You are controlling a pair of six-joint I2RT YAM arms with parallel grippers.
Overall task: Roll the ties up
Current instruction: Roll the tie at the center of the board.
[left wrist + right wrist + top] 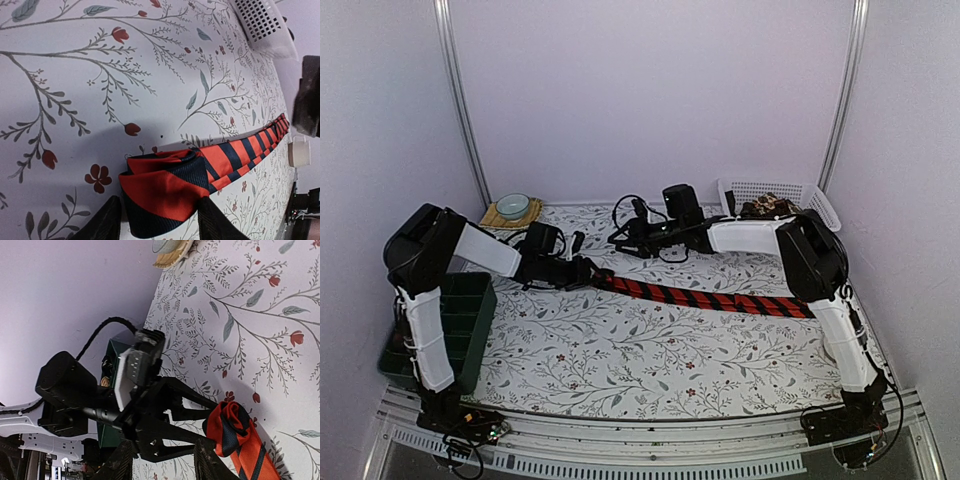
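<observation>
A red tie with black diagonal stripes (710,297) lies flat across the flowered table, running from the middle-left to the right. Its left end is wound into a small coil (170,192). My left gripper (584,272) is closing on that coil, one finger (106,221) on each side, low on the cloth. The coil also shows in the right wrist view (230,427), between the left gripper's black fingers. My right gripper (623,236) hovers behind the coil, open and empty, with both its fingers (211,463) apart.
A white slotted basket (800,192) at the back right holds brown-patterned ties (767,208). A green compartment bin (460,320) stands at the left edge. A pale bowl on a woven mat (512,206) sits at the back left. Black cables trail behind the right wrist.
</observation>
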